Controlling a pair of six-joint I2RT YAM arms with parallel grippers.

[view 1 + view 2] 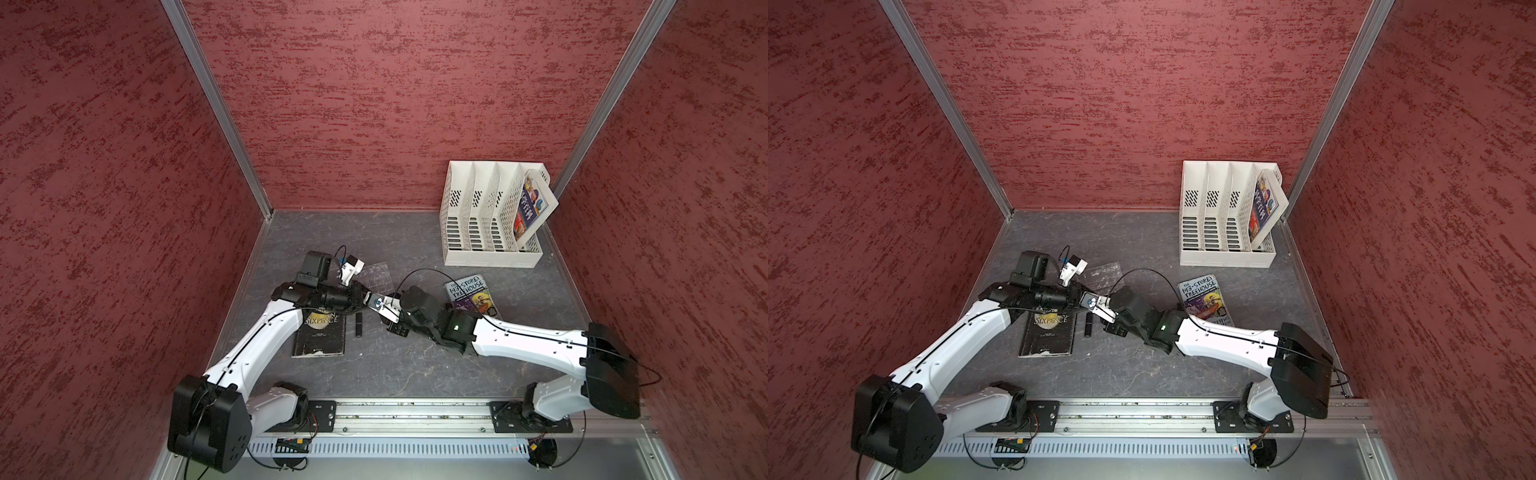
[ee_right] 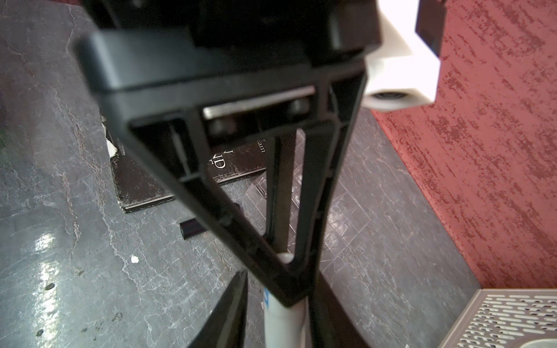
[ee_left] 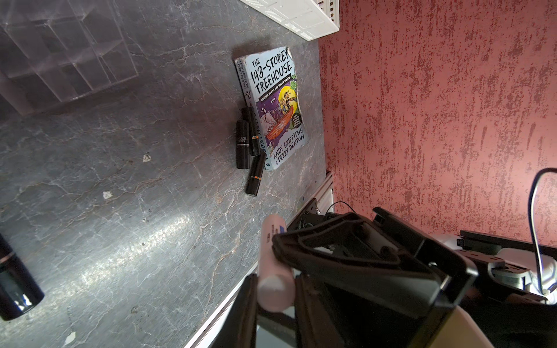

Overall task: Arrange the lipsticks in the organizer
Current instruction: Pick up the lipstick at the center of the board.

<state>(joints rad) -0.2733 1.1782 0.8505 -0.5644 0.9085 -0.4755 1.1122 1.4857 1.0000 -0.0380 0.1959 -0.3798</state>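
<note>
Currently: left gripper (image 1: 369, 300) is clamped on the white tube (image 1: 378, 302). The tube is held above the table (image 1: 415, 365), not in the organizer (image 1: 376, 276). Right gripper (image 2: 280, 313) straddles the same tube from the opposite side. Its jaws stand slightly apart, and the right wrist view shows a gap on one side. Three black tubes (image 3: 242, 144) lie together against the Treehouse book (image 3: 277, 99). One more black tube (image 1: 358, 324) lies flat beside the Sixpence book (image 1: 320, 336), between the two arms.
</note>
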